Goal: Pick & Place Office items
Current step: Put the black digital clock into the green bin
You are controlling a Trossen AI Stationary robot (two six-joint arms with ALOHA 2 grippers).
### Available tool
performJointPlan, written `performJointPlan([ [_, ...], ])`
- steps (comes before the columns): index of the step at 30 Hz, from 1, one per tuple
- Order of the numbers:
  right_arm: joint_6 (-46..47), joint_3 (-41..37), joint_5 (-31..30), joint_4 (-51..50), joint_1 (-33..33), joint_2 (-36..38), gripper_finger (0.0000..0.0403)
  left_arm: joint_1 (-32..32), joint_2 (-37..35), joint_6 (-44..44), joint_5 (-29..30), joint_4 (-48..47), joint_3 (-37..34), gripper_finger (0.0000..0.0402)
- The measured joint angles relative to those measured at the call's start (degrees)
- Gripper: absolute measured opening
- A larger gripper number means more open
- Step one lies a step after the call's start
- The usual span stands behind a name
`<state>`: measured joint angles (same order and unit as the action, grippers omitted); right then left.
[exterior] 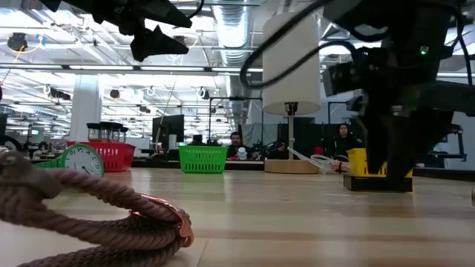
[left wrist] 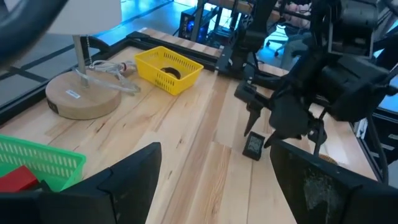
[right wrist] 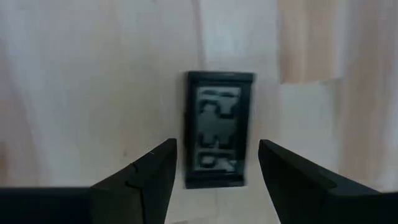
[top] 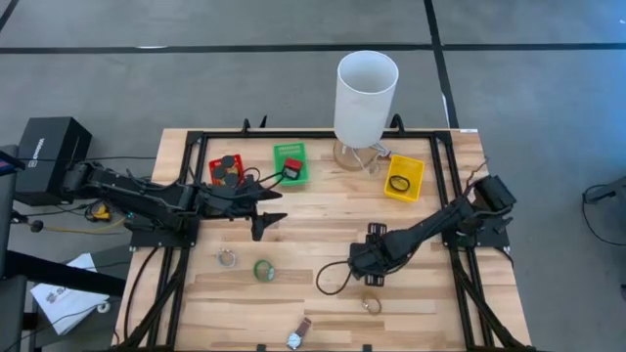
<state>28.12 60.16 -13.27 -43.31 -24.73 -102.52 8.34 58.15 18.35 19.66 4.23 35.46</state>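
My right gripper is open and points down over a small black block lying flat on the table, one finger on either side with gaps showing. In the high view this gripper is right of the table's centre. My left gripper is open and empty, raised near the green bin, which holds a red block. Black cylinders sit in the red bin. A black ring lies in the yellow bin. A green wristwatch, two rings and a wristwatch lie on the table.
A tall white cylinder on a round wooden base stands at the far edge between the green and yellow bins. A black cable loop lies left of my right gripper. People sit in the room beyond the table.
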Motion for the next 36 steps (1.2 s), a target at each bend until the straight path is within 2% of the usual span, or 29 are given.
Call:
performJointPlan([
  [8,0.4,0.0,1.3,0.0,2.3,-0.9,0.0218,0.0,0.0,0.0,0.0,0.9,0.0,0.0298],
  [12,-2.7,0.0,2.0,-0.1,3.4,-0.9,0.0215,0.0,0.0,0.0,0.0,1.1,0.0,0.0298],
  [15,-3.0,0.0,4.0,-0.1,4.1,-0.9,0.0198,0.0,0.0,0.0,0.0,1.3,0.0,0.0298],
  [20,-3.3,0.1,4.8,-0.1,5.1,-0.9,0.0141,0.4,0.6,-0.1,-2.1,1.5,0.0,0.0298],
  [23,-3.4,0.1,4.8,-0.2,5.4,-0.8,0.0127,2.3,3.2,-0.7,-6.0,1.7,0.0,0.0295],
  [26,-4.6,0.1,5.1,0.0,5.4,-0.8,0.013,4.7,8.2,-1.3,-6.7,5.8,0.0,0.0288],
  [31,-4.6,0.1,5.3,0.3,5.4,-0.8,0.0155,6.1,18.9,8.9,-6.1,16.5,0.0,0.0281],
  [36,-5.0,1.2,5.3,-0.5,5.4,-0.9,0.0135,5.6,25.9,5.2,-6.1,17.3,0.0,0.0274],
])
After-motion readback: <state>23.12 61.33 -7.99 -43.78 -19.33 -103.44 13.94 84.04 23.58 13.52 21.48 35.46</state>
